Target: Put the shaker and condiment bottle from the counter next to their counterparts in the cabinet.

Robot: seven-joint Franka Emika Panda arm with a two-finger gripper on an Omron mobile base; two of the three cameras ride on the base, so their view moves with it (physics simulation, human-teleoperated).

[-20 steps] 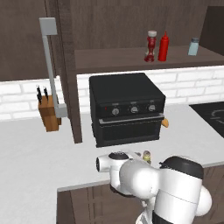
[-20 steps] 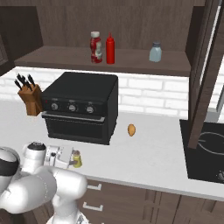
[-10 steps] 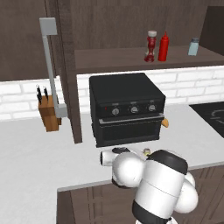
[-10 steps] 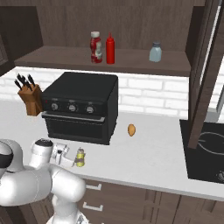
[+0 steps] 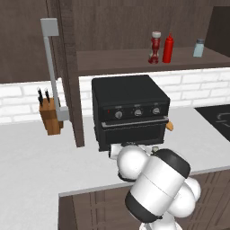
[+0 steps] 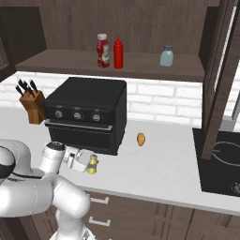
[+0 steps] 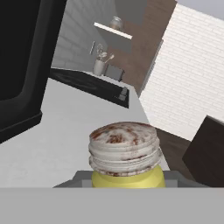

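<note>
Your pincer (image 6: 89, 162) pinches the shaker (image 6: 93, 164) near the tabletop's (image 6: 154, 164) front edge — next lift it clear toward the cabinet (image 6: 117, 70) shelf.

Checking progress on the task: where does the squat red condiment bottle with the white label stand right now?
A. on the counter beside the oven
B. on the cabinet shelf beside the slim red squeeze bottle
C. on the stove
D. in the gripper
B: the condiment bottle stands on the cabinet shelf right beside the squeeze bottle, while the gripper is shut on the yellow shaker down at the counter.
</note>
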